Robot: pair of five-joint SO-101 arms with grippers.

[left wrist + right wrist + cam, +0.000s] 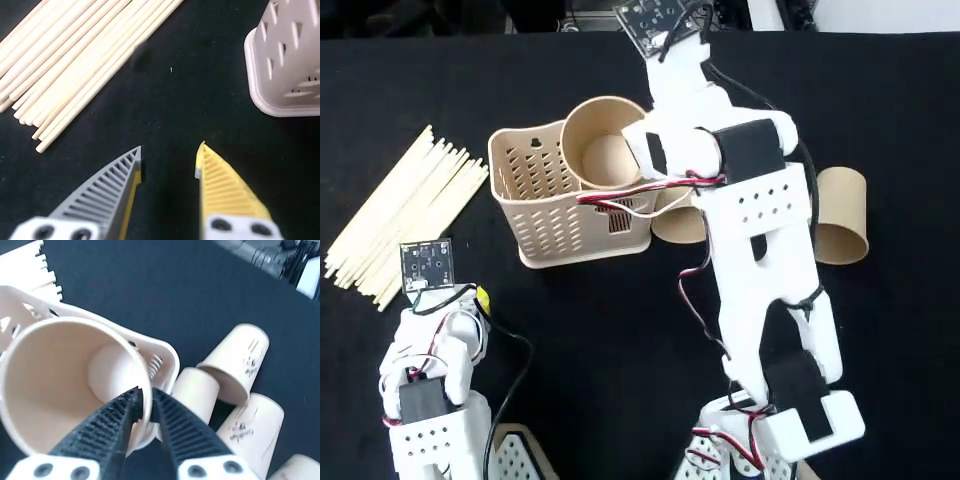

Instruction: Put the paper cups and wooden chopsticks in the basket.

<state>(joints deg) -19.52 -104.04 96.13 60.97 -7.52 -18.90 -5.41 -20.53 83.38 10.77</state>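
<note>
A beige slotted basket (565,210) stands left of centre on the black table. My right gripper (146,396) is shut on the rim of a paper cup (60,385), which hangs tilted over the basket's rim (165,354), its mouth toward the camera. In the high view this paper cup (605,145) sits above the basket's right part, beside the right gripper (642,150). A bundle of wooden chopsticks (405,215) lies left of the basket. My left gripper (170,155) is open and holds nothing, between the chopsticks (85,55) and the basket (287,60).
More paper cups lie on their sides right of the basket: one (842,215) beyond the right arm, another (680,224) partly under it. The right wrist view shows several of them clustered (235,360) (252,432). The table's far edge borders clutter.
</note>
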